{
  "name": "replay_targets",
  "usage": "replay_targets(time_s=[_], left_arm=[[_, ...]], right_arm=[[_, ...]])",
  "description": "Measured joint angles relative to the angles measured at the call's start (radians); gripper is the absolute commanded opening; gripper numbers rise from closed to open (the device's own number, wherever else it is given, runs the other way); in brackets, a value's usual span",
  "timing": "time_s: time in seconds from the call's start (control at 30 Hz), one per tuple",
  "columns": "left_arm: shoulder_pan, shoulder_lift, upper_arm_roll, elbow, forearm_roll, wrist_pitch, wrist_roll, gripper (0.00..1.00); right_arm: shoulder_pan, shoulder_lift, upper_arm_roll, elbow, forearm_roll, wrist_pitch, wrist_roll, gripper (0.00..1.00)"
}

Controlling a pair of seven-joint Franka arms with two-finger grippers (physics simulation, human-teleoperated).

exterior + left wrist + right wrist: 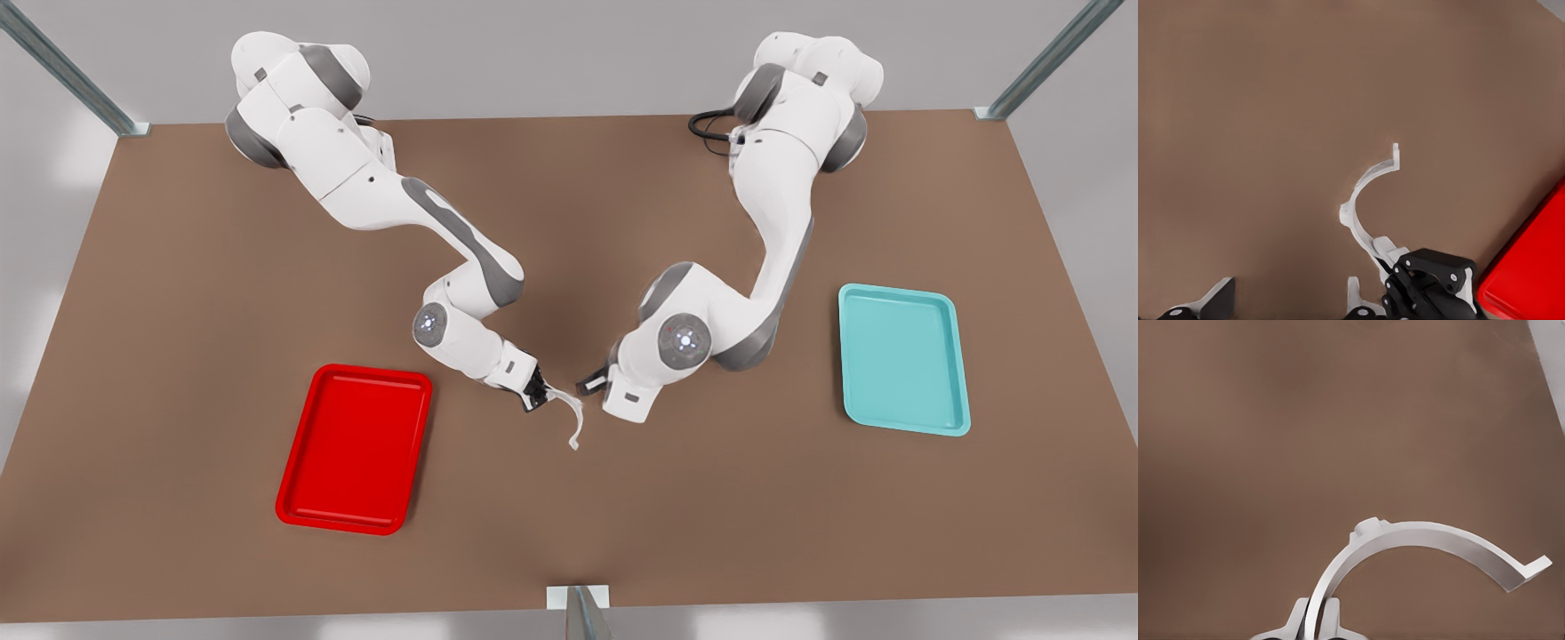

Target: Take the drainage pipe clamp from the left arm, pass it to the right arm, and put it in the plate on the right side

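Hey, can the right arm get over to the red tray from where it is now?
Probably yes. The right gripper, shut on the clamp, hangs just beside the red tray with only bare table between; the left gripper is open nearby.

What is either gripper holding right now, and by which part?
The right gripper is shut on the drainage pipe clamp, pinching one end of the arc; the other tabbed end hangs free. The left gripper is open beside it, holding nothing.
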Motion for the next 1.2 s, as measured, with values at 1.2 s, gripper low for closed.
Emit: replay_targets(time_s=[1.2], left_arm=[[0.306, -0.494, 0.022, -0.453, 0.221, -0.347, 0.928, 1.00]], right_arm=[[-0.470, 0.019, -0.164, -0.083, -0.141, -0.400, -0.167, 0.21]])
